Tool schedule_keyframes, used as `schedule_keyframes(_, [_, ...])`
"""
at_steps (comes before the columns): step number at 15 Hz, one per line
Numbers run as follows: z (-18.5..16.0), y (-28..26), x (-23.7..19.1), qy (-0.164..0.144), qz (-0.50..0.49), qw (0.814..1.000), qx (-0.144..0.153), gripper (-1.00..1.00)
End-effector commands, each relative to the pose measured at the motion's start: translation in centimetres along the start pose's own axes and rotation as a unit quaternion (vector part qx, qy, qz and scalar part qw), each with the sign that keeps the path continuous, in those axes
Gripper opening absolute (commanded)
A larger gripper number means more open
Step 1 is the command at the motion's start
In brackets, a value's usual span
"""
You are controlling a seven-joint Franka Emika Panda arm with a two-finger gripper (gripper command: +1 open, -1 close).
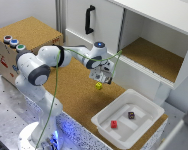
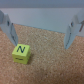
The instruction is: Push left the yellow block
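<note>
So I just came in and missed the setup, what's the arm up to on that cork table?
A single Franka arm has its hand low over the cork surface, right by the yellow block. The wrist view shows the fingers apart, with the block, marked N, sitting on the cork beside one finger, ungripped. A red cube and a dark maroon cube lie in the white tray.
</note>
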State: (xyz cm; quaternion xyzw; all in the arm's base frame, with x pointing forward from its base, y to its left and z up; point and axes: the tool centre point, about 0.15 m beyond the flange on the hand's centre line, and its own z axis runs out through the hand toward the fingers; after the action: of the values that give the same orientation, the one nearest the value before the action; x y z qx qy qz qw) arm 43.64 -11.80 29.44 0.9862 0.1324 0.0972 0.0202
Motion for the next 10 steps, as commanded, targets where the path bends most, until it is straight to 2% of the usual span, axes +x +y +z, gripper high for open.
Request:
schedule_keyframes(1, [4.9, 1.7, 1.4, 0.022, -0.019, 0.999, 0.028, -1.00])
schedule_keyframes(6, [6.7, 1.9, 1.7, 0.011, -0.021, 0.999, 0.038, -1.00])
schedule_keyframes(10, [7.8, 0.1, 2.6, 0.014, -0.025, 0.998, 0.050, -1.00])
